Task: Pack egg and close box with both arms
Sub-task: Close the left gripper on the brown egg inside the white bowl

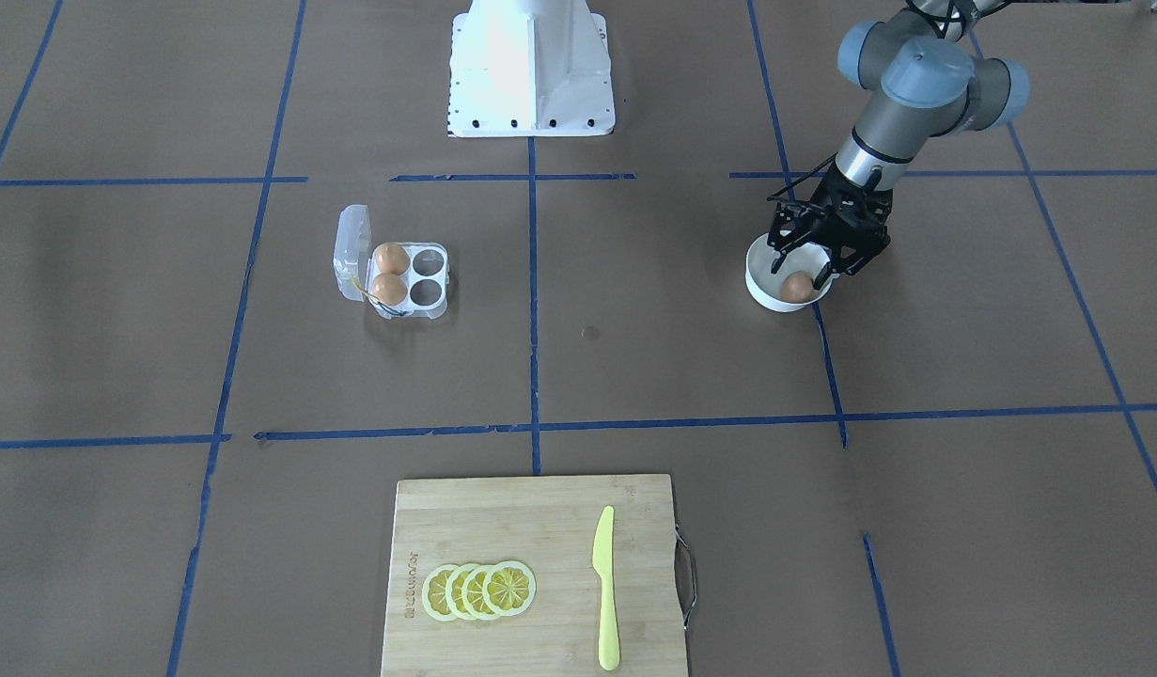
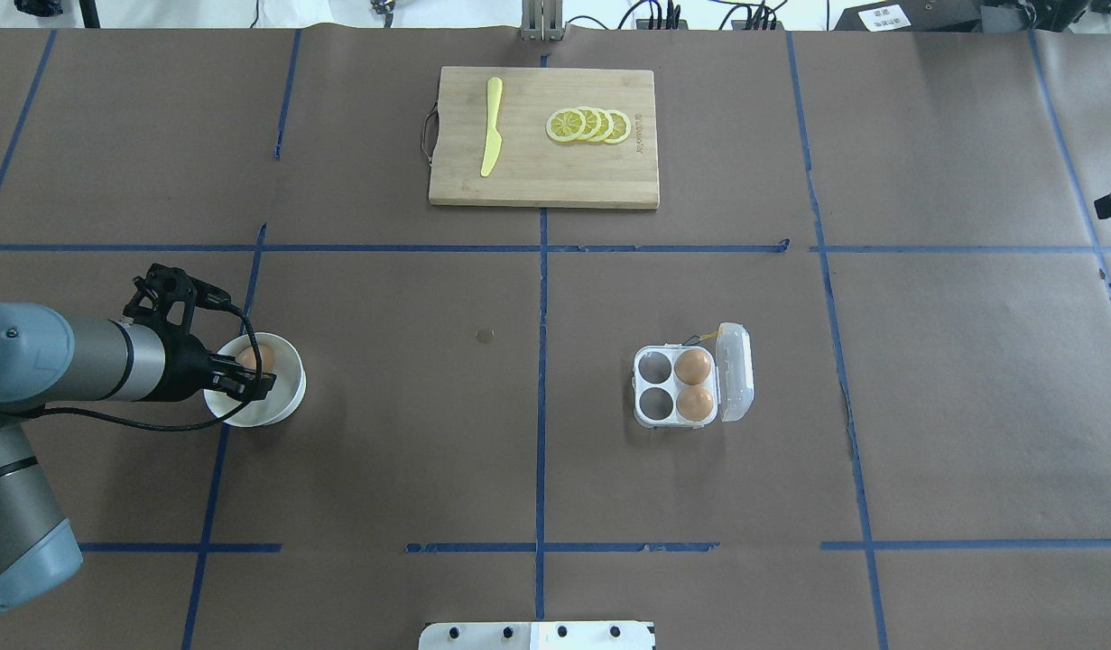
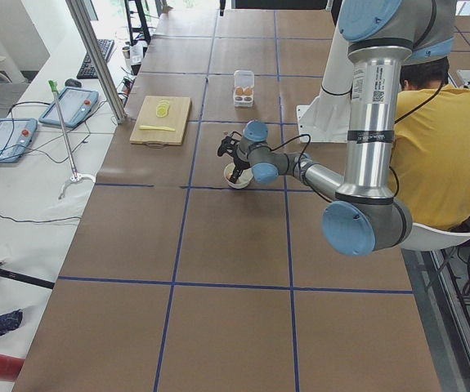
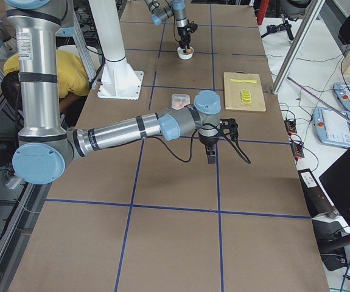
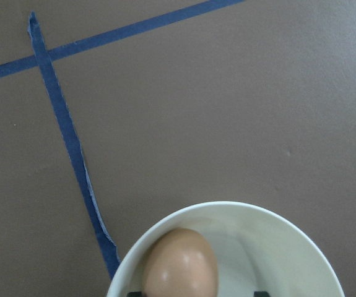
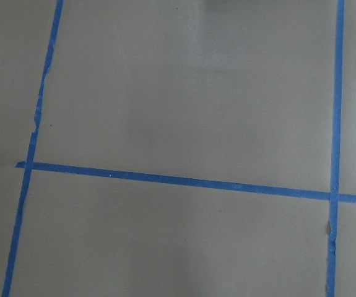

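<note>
The clear box (image 1: 429, 303) (image 2: 652, 417) lies with its lid (image 1: 351, 254) open. It holds two eggs (image 1: 391, 258) in the cups by the hinge; the other two cups are bare. A third egg (image 1: 797, 287) (image 2: 251, 357) (image 5: 181, 263) lies in a white bowl (image 1: 761, 282) (image 5: 277, 241). My left gripper (image 1: 804, 275) (image 2: 248, 379) is open and lowered into the bowl, its fingers apart on either side of the egg. My right gripper (image 4: 211, 157) hangs over bare table far from the box; it is open.
A wooden cutting board (image 1: 503, 527) (image 2: 609, 171) carries lemon slices (image 1: 479, 590) and a yellow knife (image 1: 604, 588) at the table's far side from the robot. The white base block (image 1: 531, 70) stands at the robot's side. Blue tape lines cross the brown table.
</note>
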Available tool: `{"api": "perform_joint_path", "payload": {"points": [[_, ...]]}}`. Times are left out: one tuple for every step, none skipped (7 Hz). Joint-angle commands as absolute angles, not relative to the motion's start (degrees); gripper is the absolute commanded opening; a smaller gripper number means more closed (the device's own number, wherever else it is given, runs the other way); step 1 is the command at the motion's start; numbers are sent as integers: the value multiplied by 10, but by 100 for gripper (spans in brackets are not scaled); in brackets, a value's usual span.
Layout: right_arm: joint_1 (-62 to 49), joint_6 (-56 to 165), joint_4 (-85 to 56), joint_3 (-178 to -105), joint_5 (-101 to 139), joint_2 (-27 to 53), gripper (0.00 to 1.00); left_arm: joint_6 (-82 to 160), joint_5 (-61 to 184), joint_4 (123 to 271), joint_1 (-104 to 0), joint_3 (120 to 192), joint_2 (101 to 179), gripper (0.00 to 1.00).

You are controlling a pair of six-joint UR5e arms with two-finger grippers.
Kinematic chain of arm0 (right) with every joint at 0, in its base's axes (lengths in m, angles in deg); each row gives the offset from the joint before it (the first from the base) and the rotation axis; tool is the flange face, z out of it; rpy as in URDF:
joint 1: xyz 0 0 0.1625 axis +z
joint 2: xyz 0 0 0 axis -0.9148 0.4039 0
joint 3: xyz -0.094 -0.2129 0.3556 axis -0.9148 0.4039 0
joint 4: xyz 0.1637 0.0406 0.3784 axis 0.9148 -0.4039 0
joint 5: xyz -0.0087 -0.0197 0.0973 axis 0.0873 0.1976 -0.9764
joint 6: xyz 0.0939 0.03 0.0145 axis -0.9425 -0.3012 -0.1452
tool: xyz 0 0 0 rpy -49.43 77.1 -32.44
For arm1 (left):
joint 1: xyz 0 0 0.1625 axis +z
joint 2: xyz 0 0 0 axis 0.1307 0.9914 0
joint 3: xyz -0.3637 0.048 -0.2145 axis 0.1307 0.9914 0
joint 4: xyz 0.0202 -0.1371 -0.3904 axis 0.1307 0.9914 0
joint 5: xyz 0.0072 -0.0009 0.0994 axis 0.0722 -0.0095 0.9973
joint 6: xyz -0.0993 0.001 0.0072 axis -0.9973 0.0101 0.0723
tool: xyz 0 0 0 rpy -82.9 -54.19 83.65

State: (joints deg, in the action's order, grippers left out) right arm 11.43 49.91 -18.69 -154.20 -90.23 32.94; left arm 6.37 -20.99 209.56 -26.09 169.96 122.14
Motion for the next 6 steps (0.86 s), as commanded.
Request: {"api": "perform_joint_path", "payload": {"points": [[114,499,-187,-1542,-902,329,100,63,-209,2096,-260,1690,1235,68],[114,499,-187,-1542,-902,329,100,63,-207,2096,-260,1688,1240,67],[114,499,-187,-1542,-902,329,100,62,-207,2096,-260,1688,1241,64],[114,499,-186,-1543,-902,334,100,61,-206,2096,-260,1687,1241,63],[114,500,-186,-1543,-902,334,100,61,-206,2096,-260,1687,1241,63],[114,500,-186,-1543,-902,334,100,60,-206,2096,-260,1684,1241,63]]}}
